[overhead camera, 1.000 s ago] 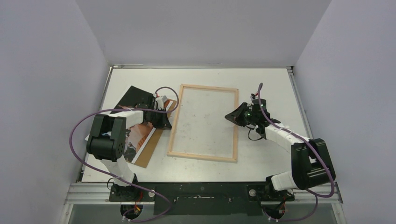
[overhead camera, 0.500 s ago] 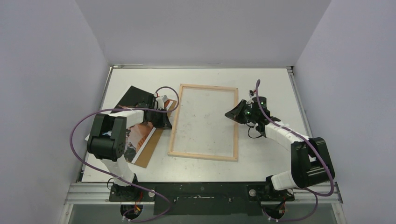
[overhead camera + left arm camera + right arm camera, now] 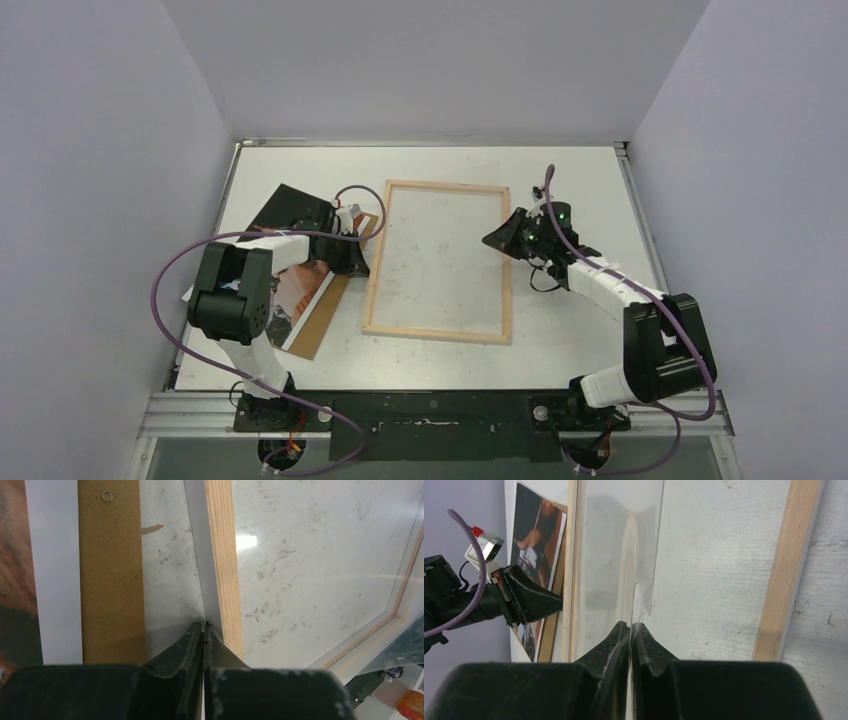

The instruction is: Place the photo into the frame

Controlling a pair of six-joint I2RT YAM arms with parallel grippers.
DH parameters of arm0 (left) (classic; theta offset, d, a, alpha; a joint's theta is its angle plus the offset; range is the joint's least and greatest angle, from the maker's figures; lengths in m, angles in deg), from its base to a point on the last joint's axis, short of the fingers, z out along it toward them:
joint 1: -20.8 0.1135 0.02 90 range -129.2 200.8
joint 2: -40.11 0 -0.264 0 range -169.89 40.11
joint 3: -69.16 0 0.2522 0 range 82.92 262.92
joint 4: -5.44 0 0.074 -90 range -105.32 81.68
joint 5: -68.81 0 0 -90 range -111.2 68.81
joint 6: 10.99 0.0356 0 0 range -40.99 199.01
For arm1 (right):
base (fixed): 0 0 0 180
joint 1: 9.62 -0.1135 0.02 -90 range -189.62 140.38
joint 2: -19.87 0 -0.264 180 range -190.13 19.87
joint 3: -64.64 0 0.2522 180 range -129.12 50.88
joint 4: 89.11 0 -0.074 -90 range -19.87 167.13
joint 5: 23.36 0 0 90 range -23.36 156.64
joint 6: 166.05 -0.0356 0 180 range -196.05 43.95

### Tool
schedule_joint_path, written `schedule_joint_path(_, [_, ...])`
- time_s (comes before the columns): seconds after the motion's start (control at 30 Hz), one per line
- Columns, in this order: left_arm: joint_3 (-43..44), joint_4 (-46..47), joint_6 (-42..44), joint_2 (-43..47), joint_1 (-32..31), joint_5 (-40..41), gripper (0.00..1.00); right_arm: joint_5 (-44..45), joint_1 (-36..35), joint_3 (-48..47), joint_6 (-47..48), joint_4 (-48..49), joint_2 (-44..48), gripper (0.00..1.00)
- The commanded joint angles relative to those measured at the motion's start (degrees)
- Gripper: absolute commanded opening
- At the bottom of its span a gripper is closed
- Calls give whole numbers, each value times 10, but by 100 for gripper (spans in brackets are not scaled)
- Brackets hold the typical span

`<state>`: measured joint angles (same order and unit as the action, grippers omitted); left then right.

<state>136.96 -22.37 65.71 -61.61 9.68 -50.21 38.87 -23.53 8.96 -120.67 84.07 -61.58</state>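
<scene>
The light wood frame (image 3: 372,270) lies flat mid-table, and its slats show in both wrist views (image 3: 223,555) (image 3: 786,570). The photo (image 3: 292,298) lies face up to its left on a brown backing board (image 3: 322,318), partly under my left arm, and also shows in the right wrist view (image 3: 536,535). A thin clear pane (image 3: 619,555) spans the frame's opening. My left gripper (image 3: 204,625) (image 3: 364,266) is shut on nothing, against the left slat's outer side. At the frame's right slat, my right gripper (image 3: 631,625) (image 3: 488,240) is shut on the pane's right edge.
Grey walls close in the table (image 3: 570,340) on the left, far and right sides. The backing board (image 3: 110,570) carries a small metal ring. Purple cables loop off both arms.
My right gripper has moved slightly toward the far side. The frame's near end has shifted a little to the right. My left gripper has barely moved.
</scene>
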Motion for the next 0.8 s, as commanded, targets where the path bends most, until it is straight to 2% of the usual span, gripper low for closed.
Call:
schedule_joint_path(0.0, [13,-5,5,-4,-4,-10,0,15,-4,-30,31,34,-11,5])
schedule_joint_path(0.27, [14,-5,6,-6,-5,-10,0,10,-9,-43,35,35,-29,5])
schedule_joint_path(0.77, [3,5,16,-10,-31,-11,0,60,-33,48,-91,77,-2,5])
